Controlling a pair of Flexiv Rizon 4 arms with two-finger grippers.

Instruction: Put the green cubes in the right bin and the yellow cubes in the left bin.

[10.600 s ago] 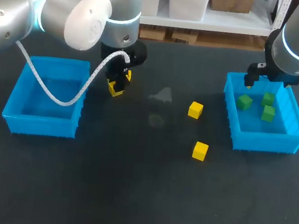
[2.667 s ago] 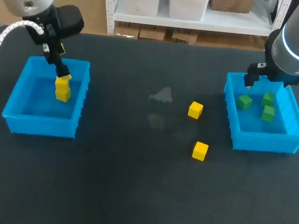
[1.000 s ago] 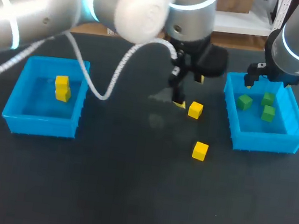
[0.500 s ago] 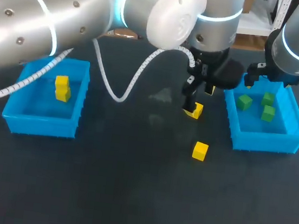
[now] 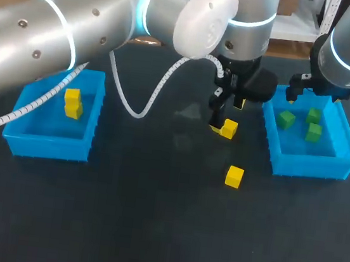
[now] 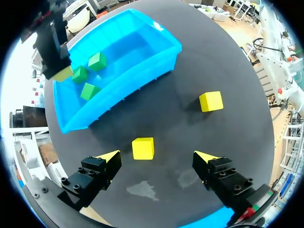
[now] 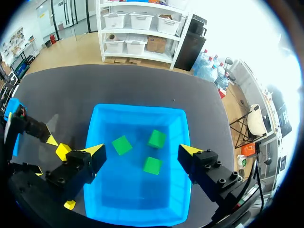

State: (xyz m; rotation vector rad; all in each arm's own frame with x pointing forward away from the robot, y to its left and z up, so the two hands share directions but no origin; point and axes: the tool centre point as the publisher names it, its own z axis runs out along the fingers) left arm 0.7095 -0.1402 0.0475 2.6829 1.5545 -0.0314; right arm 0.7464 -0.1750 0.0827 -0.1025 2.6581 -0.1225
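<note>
A yellow cube [image 5: 229, 129] lies on the dark table just left of the right bin [image 5: 270, 127]. My left gripper [image 5: 225, 118] hangs over it, open; in the left wrist view the cube [image 6: 143, 148] sits between the spread fingertips [image 6: 110, 156], untouched. A second yellow cube [image 5: 234, 176] lies nearer the front [image 6: 211, 101]. The left bin [image 5: 22, 102] holds two yellow cubes [image 5: 73, 103]. Three green cubes [image 5: 285, 119] [image 5: 314, 115] [image 5: 314, 132] lie in the right bin [image 7: 102, 190]. My right gripper [image 7: 142, 152] is open above the middle of that bin's back edge.
My left arm [image 5: 79, 23] stretches across the back of the table from the left, its white cable [image 5: 133, 103] looping down over the middle. Pale smudges [image 5: 190, 112] mark the mat. Open table lies in front of both bins.
My left gripper has barely moved above the yellow cube, staying open. The right arm and all cubes have kept still.
</note>
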